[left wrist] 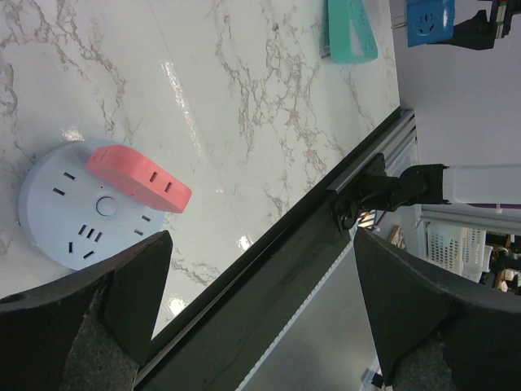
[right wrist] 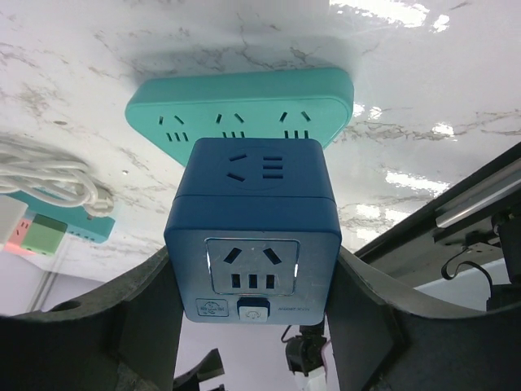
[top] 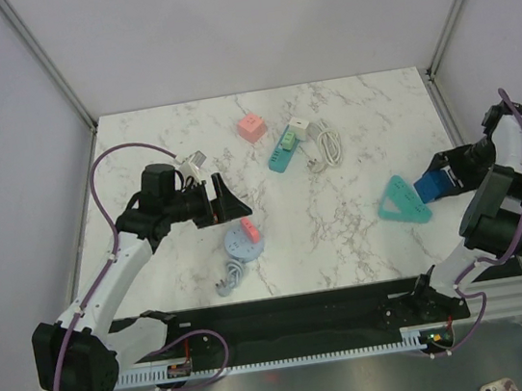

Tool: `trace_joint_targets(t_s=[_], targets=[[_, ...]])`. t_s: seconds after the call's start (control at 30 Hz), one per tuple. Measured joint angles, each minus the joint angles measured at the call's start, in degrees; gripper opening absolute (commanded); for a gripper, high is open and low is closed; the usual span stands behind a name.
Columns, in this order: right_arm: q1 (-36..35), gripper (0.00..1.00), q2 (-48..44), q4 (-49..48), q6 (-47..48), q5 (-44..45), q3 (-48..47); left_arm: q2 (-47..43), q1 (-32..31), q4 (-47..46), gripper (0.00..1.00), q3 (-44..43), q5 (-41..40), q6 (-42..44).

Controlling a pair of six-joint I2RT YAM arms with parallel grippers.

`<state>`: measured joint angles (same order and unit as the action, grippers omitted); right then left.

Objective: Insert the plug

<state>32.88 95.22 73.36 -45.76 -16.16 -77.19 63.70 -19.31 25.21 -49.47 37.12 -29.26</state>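
Nearest the right wrist lens, clamped between the two dark fingers (right wrist: 151, 326) of the right gripper (right wrist: 254, 314) — a blue cube adapter (right wrist: 252, 236), two of its socket faces in view. Just behind it, flat on the marble table (right wrist: 423, 81), a teal triangular power strip (right wrist: 244, 102) with three outlets along its near face; cannot tell whether cube and strip touch. Seen from above, held at the strip's right corner, near the table's right edge.

Over on the left side, left gripper (top: 228, 205) with jaws spread wide apart, hovering well above the table just beside a round white socket (left wrist: 81, 204). Resting on that socket's top face and reaching past its rim — a pink adapter (left wrist: 138, 179); cannot tell whether plugged in or only lying there. Trailing from the round socket toward the near edge, a grey cable (top: 229, 280).

Toward the back of the table, well apart from both arms: a pink cube (top: 251, 127), a green and teal strip (top: 282, 152), and a white charger (top: 302, 127) with a coiled white cord.
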Motion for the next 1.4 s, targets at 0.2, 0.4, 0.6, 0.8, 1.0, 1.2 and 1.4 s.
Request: trace_joint_targets(t_s=[0.2,0.4,0.6,0.8,1.0,1.2,1.4], targets=[[0.02,0.0,0.0,1.16,-3.39,3.45,-2.47,0.0,0.0,0.0,1.0,0.0,0.0,0.0],[0.02,0.0,-0.33,1.49,-7.15,5.99,-1.81,0.0,0.0,0.0,1.0,0.0,0.0,0.0],[0.02,0.0,-1.55,1.05,-10.08,6.21,0.81,0.0,0.0,0.0,1.0,0.0,0.0,0.0],[0.02,0.0,-1.64,-0.28,-11.65,6.6,4.28,0.0,0.0,0.0,1.0,0.0,-0.02,-0.02],[0.0,0.0,-1.79,-2.03,-12.5,6.6,6.32,0.0,0.02,0.0,1.0,0.0,0.0,0.0],[0.0,0.0,-1.84,-2.91,-13.22,6.82,7.06,0.0,0.02,0.0,1.0,0.0,-0.02,0.0],[-0.15,0.0,-1.84,-3.74,-13.64,6.88,7.06,0.0,0.07,0.0,1.0,0.0,0.0,0.0]])
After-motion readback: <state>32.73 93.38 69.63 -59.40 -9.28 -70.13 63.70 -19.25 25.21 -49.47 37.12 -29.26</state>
